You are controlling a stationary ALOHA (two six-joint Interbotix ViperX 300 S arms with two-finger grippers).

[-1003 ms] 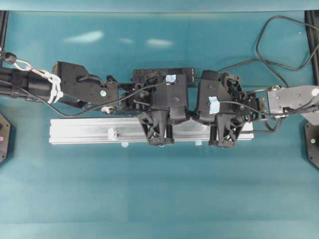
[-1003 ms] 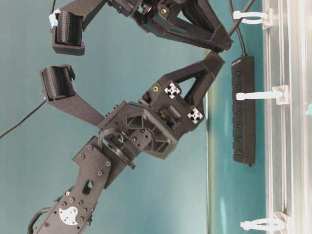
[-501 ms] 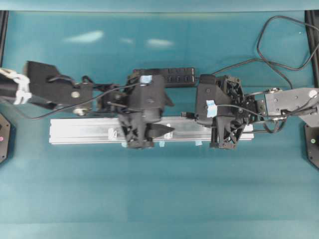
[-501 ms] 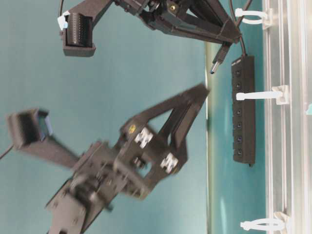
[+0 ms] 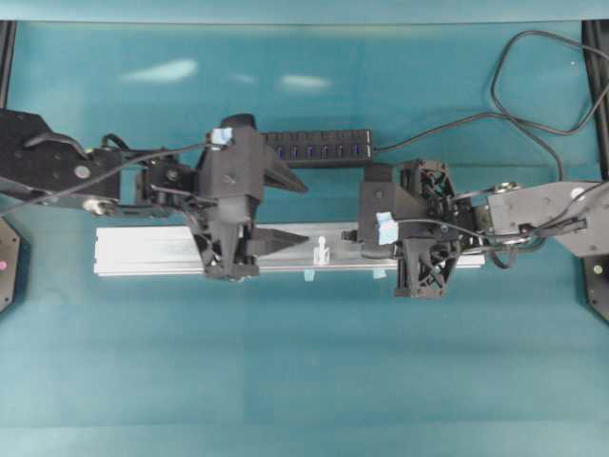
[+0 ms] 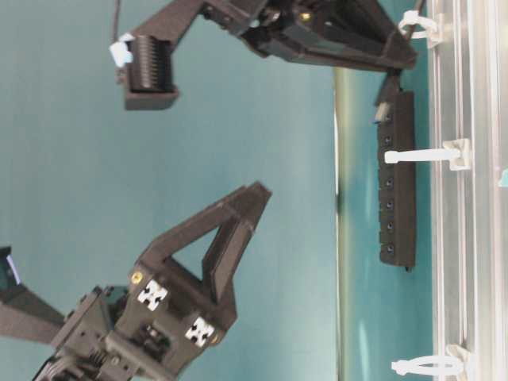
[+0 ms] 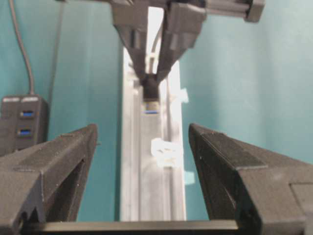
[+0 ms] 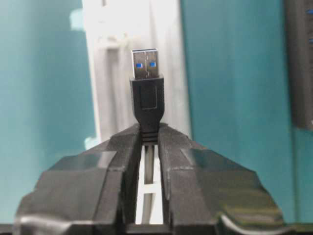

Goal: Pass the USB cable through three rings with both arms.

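My right gripper (image 8: 149, 133) is shut on the USB cable's black plug (image 8: 146, 93), whose metal tip sticks out past the fingertips and points along the silver rail (image 8: 168, 73). In the overhead view the right gripper (image 5: 348, 234) hovers over the rail just right of the middle ring (image 5: 322, 252). My left gripper (image 5: 306, 216) stands open to the left of that ring, holding nothing. From the left wrist I see the ring (image 7: 164, 149) between my spread fingers (image 7: 220, 156), with the plug (image 7: 150, 95) beyond it. The table-level view shows three rings (image 6: 421, 155) upright on the rail.
A black multi-port hub (image 5: 319, 145) lies behind the rail, its cord running off to the right. Black cords loop at the back right (image 5: 533, 57). Small blue tape tabs (image 5: 309, 276) sit at the rail's front edge.
My left gripper has opened, let go of the plug and drawn back to the left. The right gripper still holds the plug and has barely moved.
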